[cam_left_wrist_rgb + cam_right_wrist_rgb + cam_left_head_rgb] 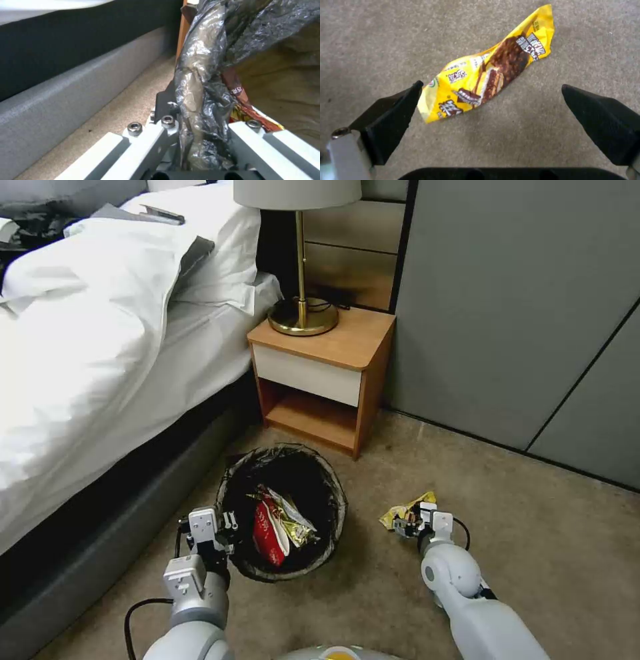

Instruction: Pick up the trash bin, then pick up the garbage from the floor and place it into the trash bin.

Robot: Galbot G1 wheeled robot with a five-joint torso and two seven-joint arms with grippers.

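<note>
Garbage point(486, 72): crumpled yellow-brown snack wrapper

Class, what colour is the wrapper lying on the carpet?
Yellow wrapper with brown chocolate-bar print; clearest in the right wrist view.

Bed point(100, 347), nightstand point(320, 373), beige carpet point(533, 527)

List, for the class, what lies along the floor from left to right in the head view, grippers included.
Left gripper, clamped on the rim → trash bin → red wrapper inside it → yellow wrapper on the carpet → right gripper, open over it.
</note>
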